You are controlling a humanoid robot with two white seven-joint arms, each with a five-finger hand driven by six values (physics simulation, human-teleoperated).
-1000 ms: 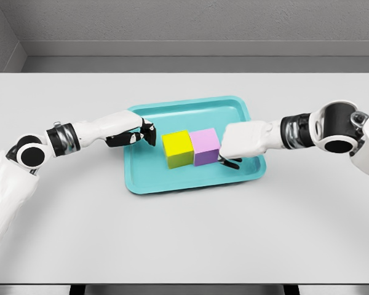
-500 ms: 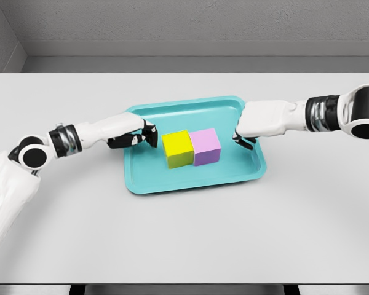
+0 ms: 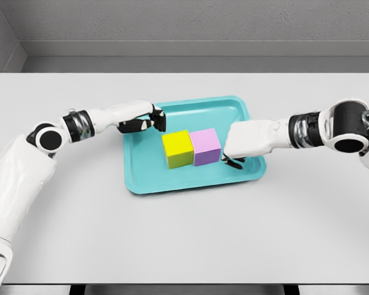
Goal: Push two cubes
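With both curled hands empty, the right hand (image 3: 234,161) beside the pink cube (image 3: 206,146) could shove it and the yellow cube (image 3: 177,148) askew

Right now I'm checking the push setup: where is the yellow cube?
In the head view the yellow cube sits on the teal tray, left of the middle, touching the pink cube on its right, with the left hand just up-left of it.

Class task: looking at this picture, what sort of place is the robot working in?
Probably a simulated test bench: a plain grey table, a teal tray holding a yellow cube and a pink cube, bare grey walls.
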